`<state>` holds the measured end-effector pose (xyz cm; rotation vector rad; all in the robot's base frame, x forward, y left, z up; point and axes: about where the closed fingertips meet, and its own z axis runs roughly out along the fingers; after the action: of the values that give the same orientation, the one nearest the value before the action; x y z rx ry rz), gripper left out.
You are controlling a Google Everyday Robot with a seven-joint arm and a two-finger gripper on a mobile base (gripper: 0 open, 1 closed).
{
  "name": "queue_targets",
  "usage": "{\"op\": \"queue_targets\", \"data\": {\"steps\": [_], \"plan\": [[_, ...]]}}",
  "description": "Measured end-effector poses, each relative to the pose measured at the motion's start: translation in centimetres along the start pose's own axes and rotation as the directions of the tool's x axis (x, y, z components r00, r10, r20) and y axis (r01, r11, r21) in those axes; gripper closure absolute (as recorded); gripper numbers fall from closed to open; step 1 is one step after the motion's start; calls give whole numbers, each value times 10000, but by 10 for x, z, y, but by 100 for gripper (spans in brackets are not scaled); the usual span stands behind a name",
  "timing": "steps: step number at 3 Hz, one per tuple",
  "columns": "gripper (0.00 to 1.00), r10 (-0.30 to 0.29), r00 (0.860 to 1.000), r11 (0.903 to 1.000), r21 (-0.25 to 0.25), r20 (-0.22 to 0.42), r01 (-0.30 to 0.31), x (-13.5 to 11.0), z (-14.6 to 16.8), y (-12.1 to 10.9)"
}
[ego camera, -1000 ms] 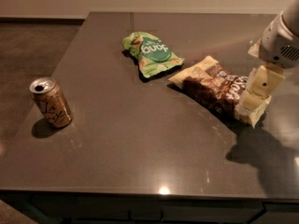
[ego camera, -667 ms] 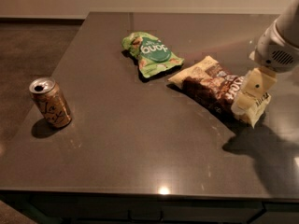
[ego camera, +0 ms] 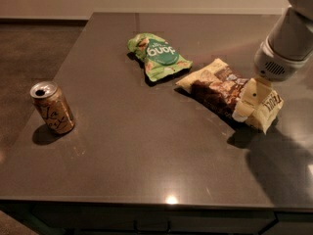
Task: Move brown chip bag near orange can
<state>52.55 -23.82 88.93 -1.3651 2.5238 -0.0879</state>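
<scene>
Jaws at brown chip bag, green bag beside

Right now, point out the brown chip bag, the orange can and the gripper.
brown chip bag [ego camera: 217, 88]: camera view, dark printed middle.
orange can [ego camera: 55, 112]: camera view, lettered side wall.
gripper [ego camera: 246, 106]: camera view, tip, over the bag's right end.

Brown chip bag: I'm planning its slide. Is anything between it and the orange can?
Nothing visible: bare table separates brown chip bag from orange can. Green bag lies farther back; tool is at chip bag's right end.
</scene>
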Motion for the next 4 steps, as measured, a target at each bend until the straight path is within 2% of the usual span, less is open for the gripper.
{"op": "queue_targets", "data": {"steps": [1, 2, 3, 4], "plan": [[0, 65, 9989, 10000, 31, -465, -64, 3, 11, -2], [26, 22, 9959, 10000, -27, -902, -25, 6, 18, -2], [49, -47, 9943, 10000, -69, -1064, 40, 6, 20, -1], [72, -406, 9956, 9992, -62, -842, 402, -3, 9, 9]]}}
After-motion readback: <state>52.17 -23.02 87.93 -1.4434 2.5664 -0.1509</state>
